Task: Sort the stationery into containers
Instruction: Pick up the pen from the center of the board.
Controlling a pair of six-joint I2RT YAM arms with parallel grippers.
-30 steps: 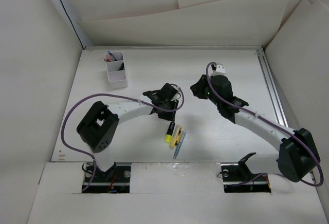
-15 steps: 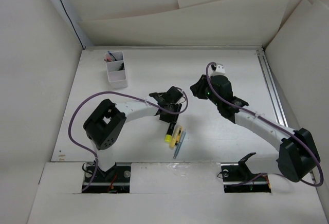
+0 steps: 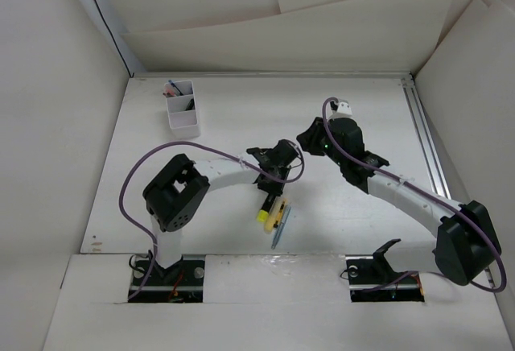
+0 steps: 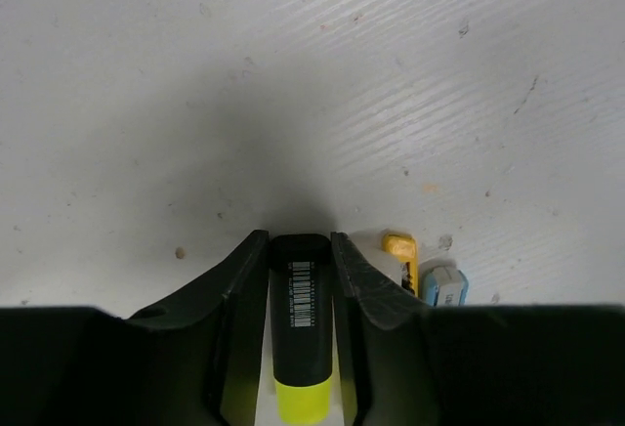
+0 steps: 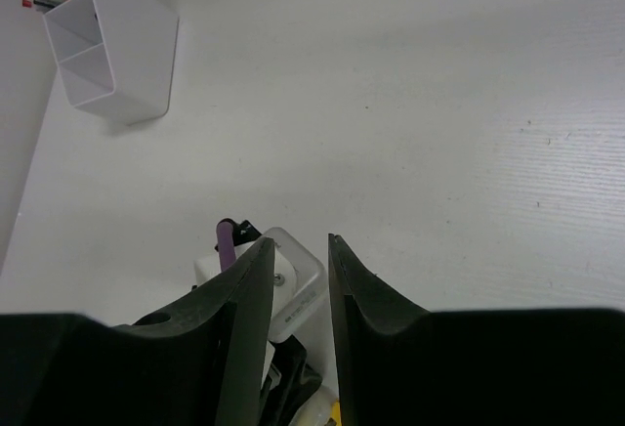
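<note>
Highlighter (image 4: 300, 299) clamped in left pincer (image 4: 298, 241), yellow end cut off; right pincer (image 5: 298, 242) parted.

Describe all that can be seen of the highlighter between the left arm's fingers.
The highlighter is a short plastic marker: a black part with a white barcode label, then a yellow-green body. It seems to lie flat on the white table, black end toward the far side. The left fingers close on both its sides. A yellow utility knife lies just beside it; contact between them cannot be told.
</note>
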